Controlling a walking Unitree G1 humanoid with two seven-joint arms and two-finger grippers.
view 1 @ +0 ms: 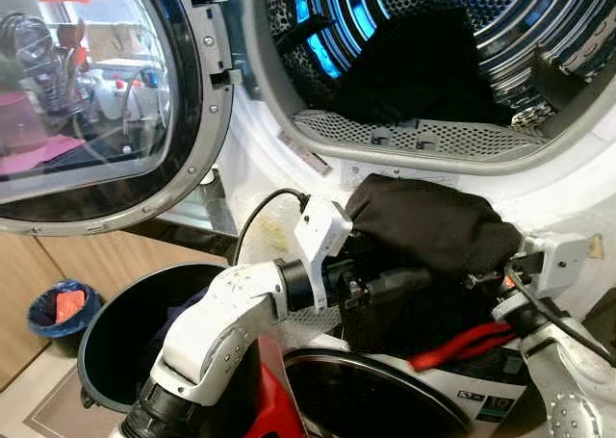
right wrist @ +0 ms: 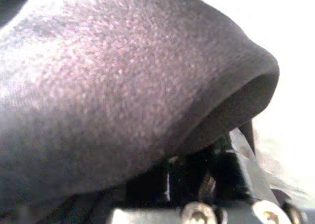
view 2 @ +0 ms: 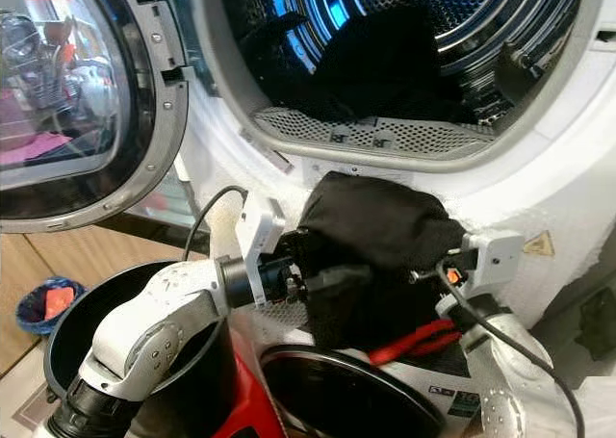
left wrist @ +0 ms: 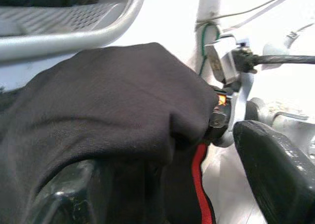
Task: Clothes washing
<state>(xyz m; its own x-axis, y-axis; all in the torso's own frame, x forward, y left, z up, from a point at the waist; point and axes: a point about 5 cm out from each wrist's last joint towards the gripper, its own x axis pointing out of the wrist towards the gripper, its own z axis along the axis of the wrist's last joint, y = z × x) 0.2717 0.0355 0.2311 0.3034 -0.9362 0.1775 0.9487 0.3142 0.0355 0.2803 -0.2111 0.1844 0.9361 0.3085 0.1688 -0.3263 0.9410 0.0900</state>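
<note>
Clothes here count as one black garment point(view 1: 428, 228) with a red stripe point(view 1: 460, 347), bunched just below the washing machine point(view 1: 539, 183) opening, plus more dark laundry point(view 1: 414, 72) deep in the drum. The bundle hangs between the two grippers: the left gripper point(view 1: 390, 284) reaches in from the door side with its fingers spread around the cloth, one finger point(left wrist: 278, 170) bare beside it. The right gripper point(view 1: 491, 276) is draped by the fabric, so its grip cannot be judged. Nearest, under the garment, a printed box reads "10". Left of the machine stand a dark bucket point(view 1: 115, 347) and a small blue bin point(view 1: 60, 315). One round door point(view 1: 101, 101) stands open. A yellow warning sticker point(view 2: 537, 244) marks the machine's front.
</note>
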